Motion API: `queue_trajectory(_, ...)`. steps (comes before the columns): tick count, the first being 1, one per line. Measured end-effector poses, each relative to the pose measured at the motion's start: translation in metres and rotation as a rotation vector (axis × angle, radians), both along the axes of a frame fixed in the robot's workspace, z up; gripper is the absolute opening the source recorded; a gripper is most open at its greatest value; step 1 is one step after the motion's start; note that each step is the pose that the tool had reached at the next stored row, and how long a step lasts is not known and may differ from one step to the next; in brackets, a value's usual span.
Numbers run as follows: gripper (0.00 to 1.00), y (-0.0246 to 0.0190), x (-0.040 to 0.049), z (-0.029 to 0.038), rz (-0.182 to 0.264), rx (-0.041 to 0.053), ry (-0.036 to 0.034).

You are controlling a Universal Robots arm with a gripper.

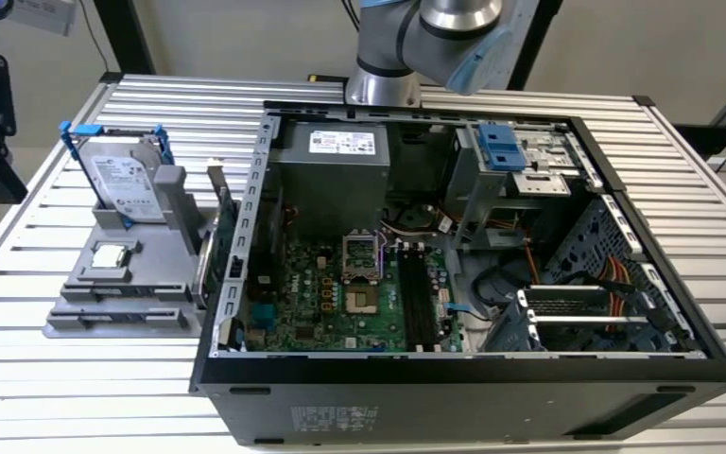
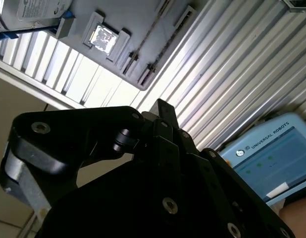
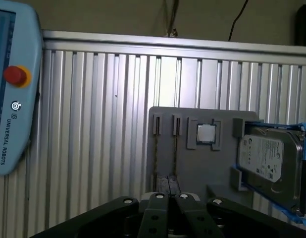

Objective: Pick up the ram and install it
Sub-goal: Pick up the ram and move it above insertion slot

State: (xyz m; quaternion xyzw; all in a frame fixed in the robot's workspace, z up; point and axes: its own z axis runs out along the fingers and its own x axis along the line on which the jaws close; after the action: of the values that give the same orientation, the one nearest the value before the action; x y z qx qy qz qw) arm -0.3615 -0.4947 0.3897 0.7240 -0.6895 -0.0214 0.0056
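Note:
Two thin ram sticks stand on edge in the grey holder [image 3: 192,163]; in the first wrist view the ram [image 3: 156,148] shows as narrow lines beside each other. In the second wrist view the ram [image 2: 143,52] is seen far beyond my fingertips. In the exterior view the ram [image 1: 222,213] stands in the front part of the holder [image 1: 124,312]. My gripper [image 3: 168,191] is well above the holder, its black fingers [image 2: 163,111] together with nothing between them. The black memory slots [image 1: 416,307] lie on the green motherboard [image 1: 325,303].
A silver hard drive [image 1: 124,184] in a blue bracket and a small processor [image 1: 109,255] share the holder. A blue teach pendant [image 3: 12,94] lies on the ribbed aluminium table [image 1: 98,378]. The arm's base [image 1: 388,57] stands behind the case, which holds cables and drive cages.

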Motion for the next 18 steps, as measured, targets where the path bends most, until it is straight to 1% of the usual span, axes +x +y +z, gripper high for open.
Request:
queue_trajectory(6,0.00,0.0004,0.0000,-0.0002,0.001,-0.0001,-0.0007)
queue_trajectory(9,0.00,0.0008,0.0000,-0.0004,0.001,-0.0001,-0.0032)
queue_trajectory(13,0.00,0.0017,0.0001,-0.0012,0.002,0.0000,-0.0143)
queue_trajectory(16,0.00,0.0020,0.0002,-0.0020,0.002,0.0000,-0.0259)
queue_trajectory(18,0.00,0.0020,0.0004,-0.0026,0.002,-0.0001,-0.0315)
